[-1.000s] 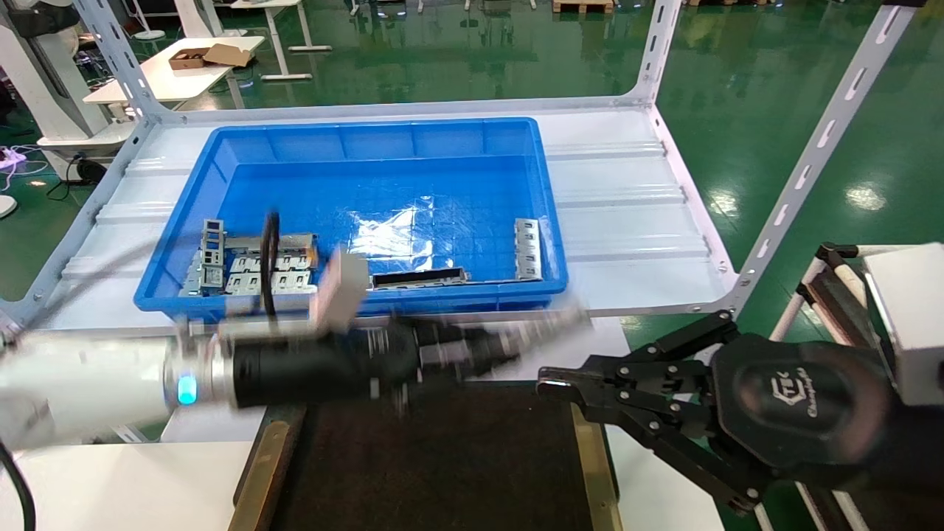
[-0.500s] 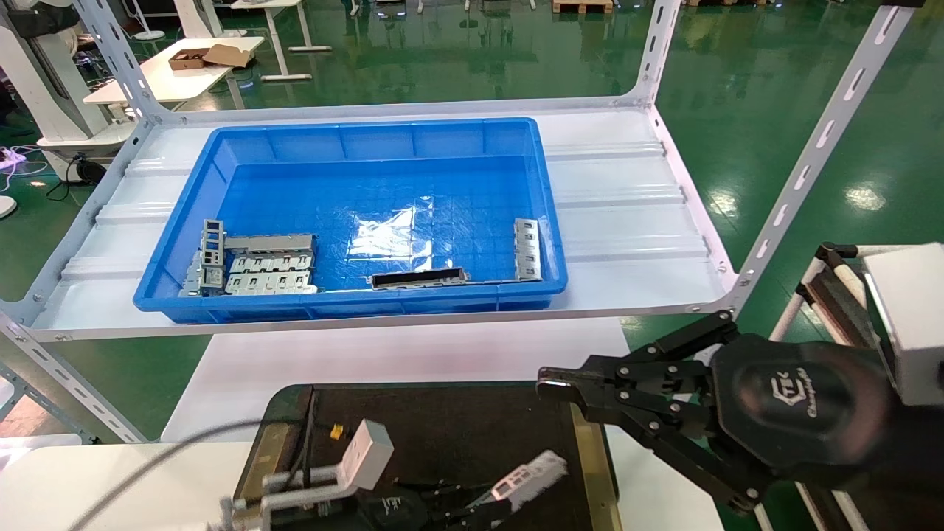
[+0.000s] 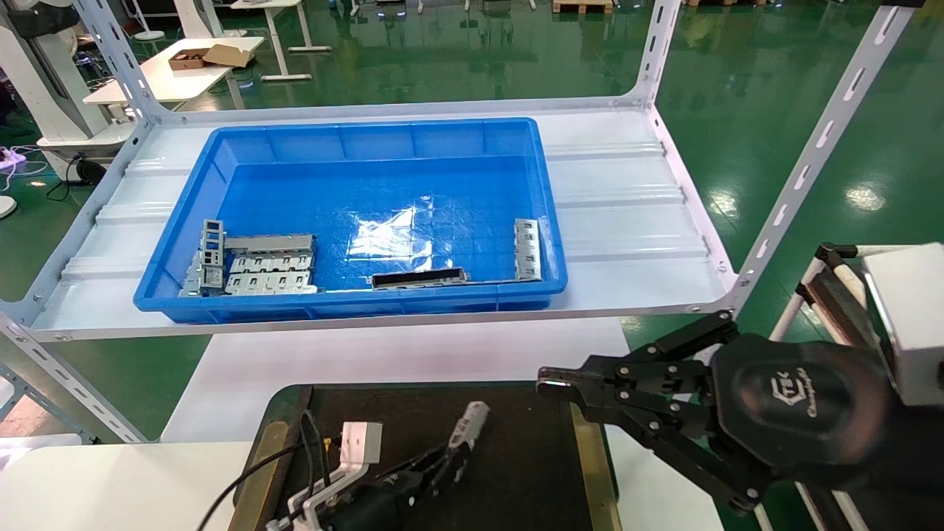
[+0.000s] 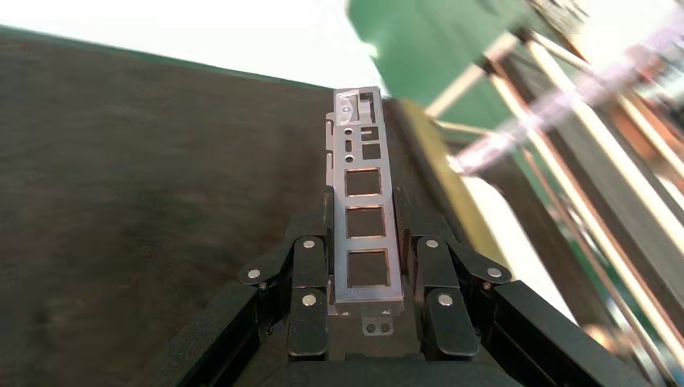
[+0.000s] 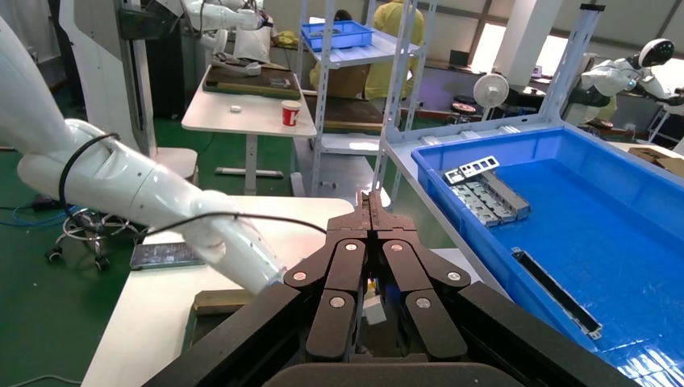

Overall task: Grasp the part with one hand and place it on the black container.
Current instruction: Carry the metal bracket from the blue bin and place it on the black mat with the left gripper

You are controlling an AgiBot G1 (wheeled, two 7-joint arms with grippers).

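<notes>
The left gripper (image 4: 367, 278), closed on the part (image 3: 469, 425), holds it low over the near middle of the black container (image 3: 516, 472), so placing is in hand: next lower and release, while the right gripper (image 3: 549, 383) waits closed, empty, at the right.

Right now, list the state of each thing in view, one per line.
Part: gripped by the left gripper, above the black tray.
Left gripper: shut on the part.
Right gripper: shut, empty, beside the tray.
Black tray: nothing lying on it.
Blue bin: holds several metal parts.
</notes>
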